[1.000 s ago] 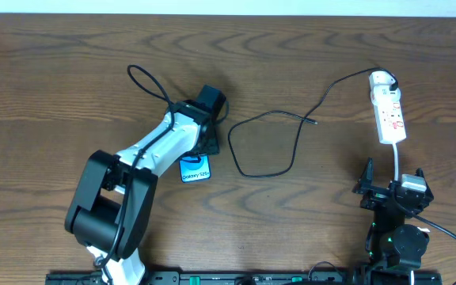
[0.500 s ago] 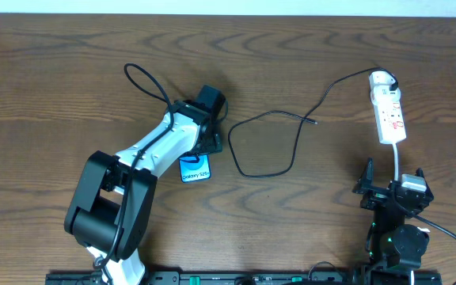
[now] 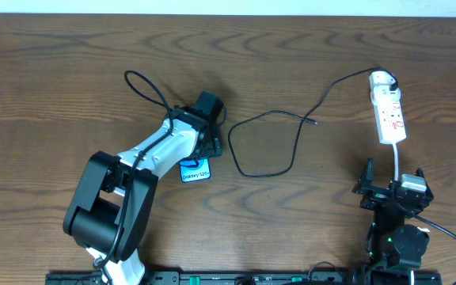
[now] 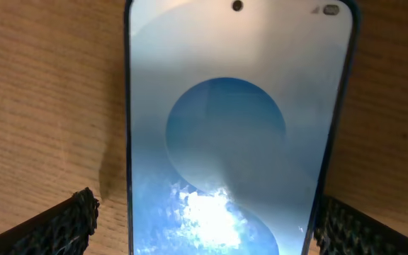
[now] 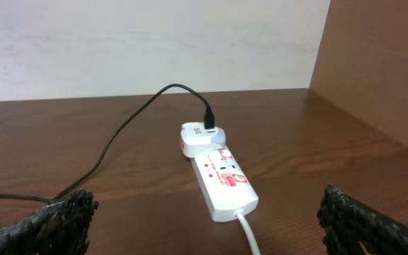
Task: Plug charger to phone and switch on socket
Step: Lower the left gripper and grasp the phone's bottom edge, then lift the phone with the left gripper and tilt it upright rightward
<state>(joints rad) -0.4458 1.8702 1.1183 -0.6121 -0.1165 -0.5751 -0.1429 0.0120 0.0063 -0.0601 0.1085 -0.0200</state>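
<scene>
The phone lies flat on the table, screen up, its upper part hidden under my left wrist. In the left wrist view the phone fills the middle of the frame. My left gripper is open, one finger on each long side of the phone, with a gap on the left. The socket lies at the far right. The charger is plugged into its far end; its small tip lies loose on the table. My right gripper is open and empty, near the socket's cord end.
The socket's white cord runs towards my right arm's base. My left arm's own black cable loops above the table behind the wrist. A brown board stands at the right in the right wrist view.
My left wrist has moved slightly down over the phone. The charger, the socket and my right arm have not moved.
</scene>
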